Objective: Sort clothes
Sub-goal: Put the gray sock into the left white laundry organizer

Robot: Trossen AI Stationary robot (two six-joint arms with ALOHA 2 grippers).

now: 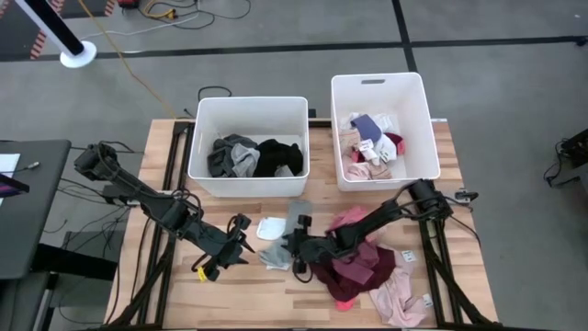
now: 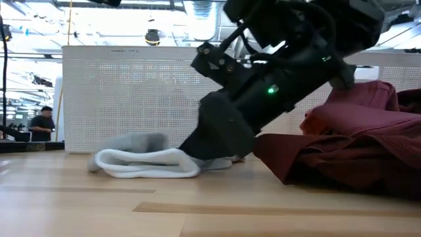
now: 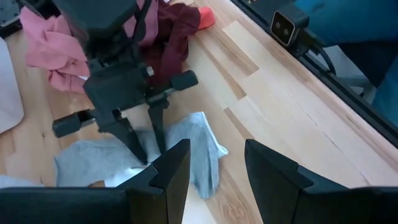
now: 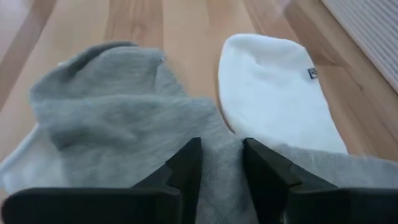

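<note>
A grey garment (image 1: 276, 257) lies flat on the wooden table, beside a white sock (image 1: 269, 228) that also shows in the right wrist view (image 4: 280, 93). My right gripper (image 1: 292, 253) points down onto the grey garment (image 4: 118, 106), its fingers drawn close on the cloth. My left gripper (image 1: 246, 244) is open and empty just to the left of the garment, and its fingers (image 3: 177, 168) stand above bare wood. A maroon pile (image 1: 354, 257) and a pink garment (image 1: 400, 294) lie to the right. My right gripper has its two fingertips (image 3: 134, 140) on the middle of the grey garment (image 3: 146, 146), with a strip of the cloth (image 4: 222, 168) between them. The fingers slant down from the table's right. The garment lies on the table, slack.
Two white bins stand at the table's far side. The left bin (image 1: 248, 101) holds black and grey clothes, the right bin (image 1: 377, 78) holds white, pink and navy ones. One end of the grey garment (image 1: 299, 216) lies toward the left bin. Bare wood shows at the near left.
</note>
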